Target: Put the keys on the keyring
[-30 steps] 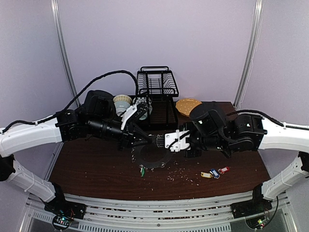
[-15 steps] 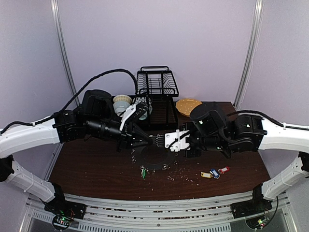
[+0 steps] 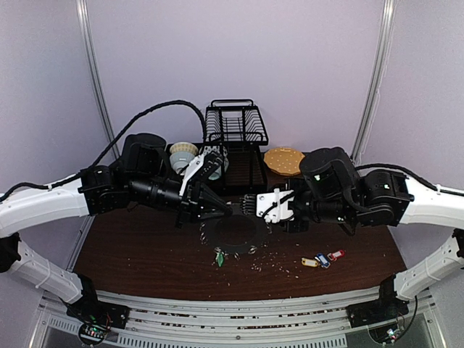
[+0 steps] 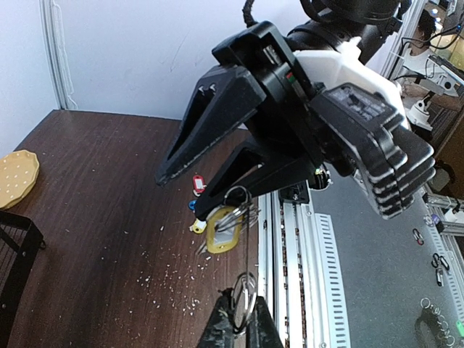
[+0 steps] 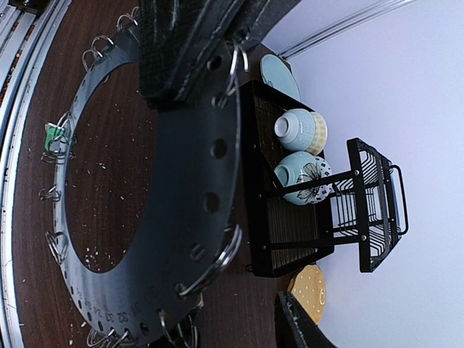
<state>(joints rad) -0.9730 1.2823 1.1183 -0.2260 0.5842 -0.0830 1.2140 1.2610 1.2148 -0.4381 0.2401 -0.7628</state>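
The keyring is pinched by the left claw; the right claw is spread; a yellow key and a green key are hung on it; three keys are not yet hung, near right.

Tiny numerals along keyring rim, too small to read; nothing else legible.

Black wire dish rack, orange scalloped plate beside it, pale crumbs on dark wooden table.
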